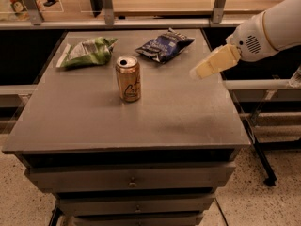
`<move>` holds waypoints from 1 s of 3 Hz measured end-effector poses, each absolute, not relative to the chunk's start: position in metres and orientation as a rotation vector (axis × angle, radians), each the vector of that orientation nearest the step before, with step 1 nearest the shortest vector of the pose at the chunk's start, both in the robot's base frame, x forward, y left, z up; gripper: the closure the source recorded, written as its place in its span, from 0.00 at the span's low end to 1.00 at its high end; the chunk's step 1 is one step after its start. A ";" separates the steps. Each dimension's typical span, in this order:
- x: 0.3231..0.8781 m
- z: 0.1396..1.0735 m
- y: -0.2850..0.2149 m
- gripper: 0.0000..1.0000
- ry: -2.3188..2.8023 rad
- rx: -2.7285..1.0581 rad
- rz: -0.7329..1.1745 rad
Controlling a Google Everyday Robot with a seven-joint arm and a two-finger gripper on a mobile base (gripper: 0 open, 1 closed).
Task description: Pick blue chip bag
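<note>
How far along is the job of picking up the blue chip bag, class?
Done: nothing yet; the blue chip bag lies untouched near the table's far edge. In hand: the gripper hovers to its right, apart from it. Left: reach, grasp, lift.

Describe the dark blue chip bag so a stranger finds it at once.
On the grey table, look at the far edge, right of centre: the wrinkled dark navy foil bag lies there, left of the cream gripper. Unlike the green-and-white bag and the upright gold can, it is navy with white lettering.

claw (196,72) hovering, right of blue chip bag (164,45)
</note>
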State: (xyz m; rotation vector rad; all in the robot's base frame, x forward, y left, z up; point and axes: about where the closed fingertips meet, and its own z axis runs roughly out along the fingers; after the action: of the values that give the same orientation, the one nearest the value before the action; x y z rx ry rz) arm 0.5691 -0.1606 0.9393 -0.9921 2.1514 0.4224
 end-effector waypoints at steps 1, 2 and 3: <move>0.576 0.934 -0.157 0.00 2.141 -0.940 0.418; 0.601 0.919 -0.151 0.00 2.123 -0.835 0.372; 0.624 0.902 -0.150 0.00 2.104 -0.789 0.367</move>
State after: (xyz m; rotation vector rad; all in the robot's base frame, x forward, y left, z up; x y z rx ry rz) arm 0.6235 -0.1496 0.9023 -0.7894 2.1038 0.3670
